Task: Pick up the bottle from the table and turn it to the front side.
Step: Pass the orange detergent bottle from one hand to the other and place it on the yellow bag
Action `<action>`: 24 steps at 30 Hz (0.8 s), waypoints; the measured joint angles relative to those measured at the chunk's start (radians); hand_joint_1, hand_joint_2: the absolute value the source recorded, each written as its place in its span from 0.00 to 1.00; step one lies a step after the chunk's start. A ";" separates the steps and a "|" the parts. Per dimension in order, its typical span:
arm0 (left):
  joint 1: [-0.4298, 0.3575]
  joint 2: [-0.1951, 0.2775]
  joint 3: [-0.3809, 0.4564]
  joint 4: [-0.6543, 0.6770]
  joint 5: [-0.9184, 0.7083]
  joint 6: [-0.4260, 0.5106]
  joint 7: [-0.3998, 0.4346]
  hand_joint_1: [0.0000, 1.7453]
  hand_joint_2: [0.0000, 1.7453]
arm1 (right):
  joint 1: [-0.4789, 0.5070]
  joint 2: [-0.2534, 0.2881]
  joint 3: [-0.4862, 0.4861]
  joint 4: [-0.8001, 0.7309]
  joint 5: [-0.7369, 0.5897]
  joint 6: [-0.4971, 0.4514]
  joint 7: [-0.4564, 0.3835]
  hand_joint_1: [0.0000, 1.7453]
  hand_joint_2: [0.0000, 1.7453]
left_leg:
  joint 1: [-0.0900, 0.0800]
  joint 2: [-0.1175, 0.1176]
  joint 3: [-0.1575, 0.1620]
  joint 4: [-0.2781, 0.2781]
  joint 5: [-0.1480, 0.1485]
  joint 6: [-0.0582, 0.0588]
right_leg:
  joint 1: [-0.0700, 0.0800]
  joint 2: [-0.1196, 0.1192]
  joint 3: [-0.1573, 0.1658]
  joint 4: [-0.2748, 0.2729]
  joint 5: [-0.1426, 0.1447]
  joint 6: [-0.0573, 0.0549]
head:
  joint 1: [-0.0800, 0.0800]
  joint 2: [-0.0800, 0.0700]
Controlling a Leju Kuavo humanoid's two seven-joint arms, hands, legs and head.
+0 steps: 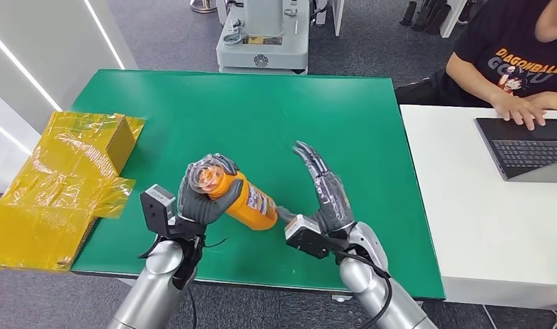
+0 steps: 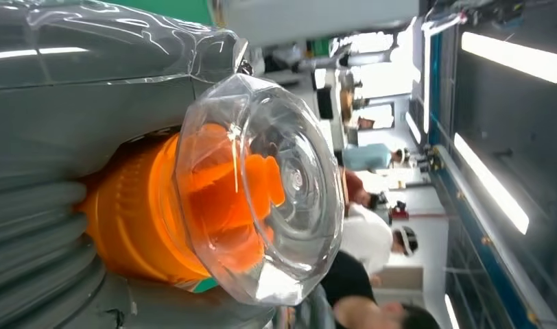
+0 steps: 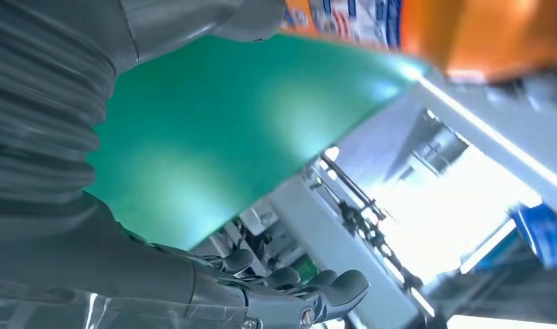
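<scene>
Bottle [image 1: 243, 199], orange with a clear cap, hangs tilted just above the green bench [image 1: 262, 116], gripped near its cap by the left hand [image 1: 204, 192]. Right hand [image 1: 327, 192], fingers spread and holding nothing, moves away from the bottle's base; I judge it should draw back while the left carries the bottle to the left, grip kept firm.

A green table [image 1: 262, 116] carries crumpled yellow wrapping [image 1: 63, 185] at its left edge.
</scene>
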 joint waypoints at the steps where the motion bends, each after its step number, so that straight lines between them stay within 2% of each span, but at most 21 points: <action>1: -0.001 0.007 0.007 -0.003 -0.008 0.011 0.000 1.00 1.00 | 0.009 0.001 -0.004 -0.014 -0.012 -0.018 -0.010 0.00 1.00 | 0.000 0.000 0.000 0.000 0.000 0.000 | 0.000 0.000 0.000 0.000 0.000 0.000 | 0.000 0.000; 6: -0.013 0.054 0.046 -0.033 -0.039 0.047 0.002 1.00 1.00 | 0.057 0.009 -0.024 -0.090 -0.080 -0.099 -0.052 0.00 1.00 | 0.000 0.000 0.000 0.000 0.000 0.000 | 0.000 0.000 0.000 0.000 0.000 0.000 | 0.000 0.000; 11: -0.051 0.117 0.083 -0.073 -0.067 0.082 0.014 1.00 1.00 | 0.106 0.008 -0.028 -0.177 -0.124 -0.135 -0.055 0.00 1.00 | 0.000 0.001 0.000 0.000 0.000 0.000 | 0.000 0.000 -0.001 0.000 0.000 0.000 | 0.000 0.000; 15: -0.099 0.172 0.106 -0.129 -0.100 0.104 0.053 1.00 1.00 | 0.140 0.002 -0.028 -0.228 -0.154 -0.151 -0.052 0.00 1.00 | 0.000 0.001 0.000 0.000 0.000 -0.001 | 0.000 0.001 -0.001 0.000 0.000 0.000 | 0.000 0.000; 19: -0.123 0.205 0.120 -0.161 -0.116 0.114 0.064 1.00 1.00 | 0.154 -0.002 -0.028 -0.252 -0.165 -0.154 -0.052 0.00 1.00 | 0.000 0.001 0.000 0.000 0.000 -0.001 | 0.000 0.000 -0.001 0.000 0.000 0.000 | 0.000 0.000; 22: -0.134 0.229 0.122 -0.173 -0.168 0.134 0.071 1.00 1.00 | 0.161 -0.004 -0.028 -0.262 -0.180 -0.160 -0.055 0.00 1.00 | 0.000 0.001 0.000 0.000 0.000 -0.001 | 0.000 0.001 -0.001 0.000 0.000 0.000 | 0.000 0.000; 24: -0.156 0.263 0.122 -0.175 -0.223 0.140 0.095 1.00 1.00 | 0.173 -0.005 -0.028 -0.271 -0.191 -0.167 -0.059 0.00 1.00 | 0.000 0.001 0.000 0.000 0.000 -0.001 | 0.000 0.001 -0.001 0.000 0.000 0.000 | 0.000 0.000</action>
